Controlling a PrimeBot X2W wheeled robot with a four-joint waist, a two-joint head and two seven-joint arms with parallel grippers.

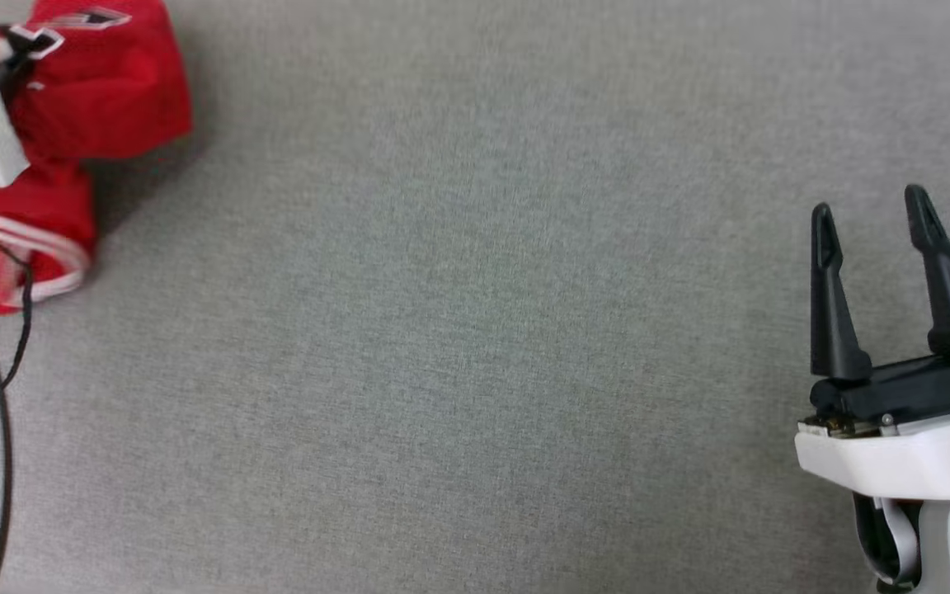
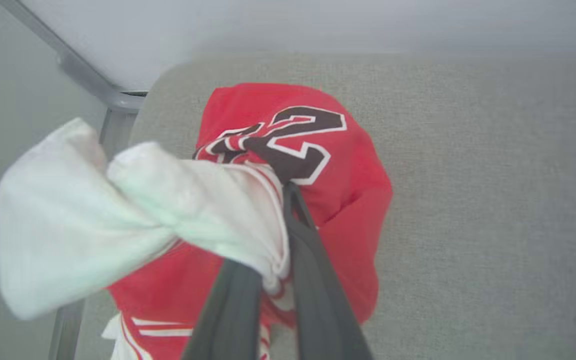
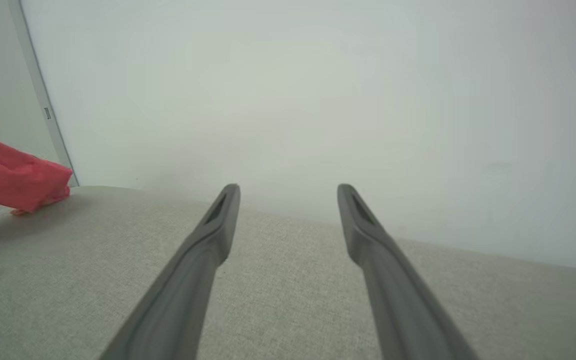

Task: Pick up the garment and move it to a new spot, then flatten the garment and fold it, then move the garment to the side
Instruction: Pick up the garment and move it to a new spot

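Grey fabric surface (image 1: 475, 330) under the bunched red garment (image 2: 353, 200), pinched in the left hand (image 2: 288, 192); right hand (image 1: 869, 206) wide, empty.

Left gripper (image 2: 284, 200) is clamping the garment (image 2: 353, 190) at the tips, jaws nearly together on bunched fabric, white sleeve (image 2: 93, 225) bulging out left of the jaws, black white-outlined number (image 2: 300, 137) showing just beyond them, grey cloth surface (image 2: 478, 210) spreading right.

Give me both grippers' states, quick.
Left gripper: closed on the garment.
Right gripper: open, holding nothing.
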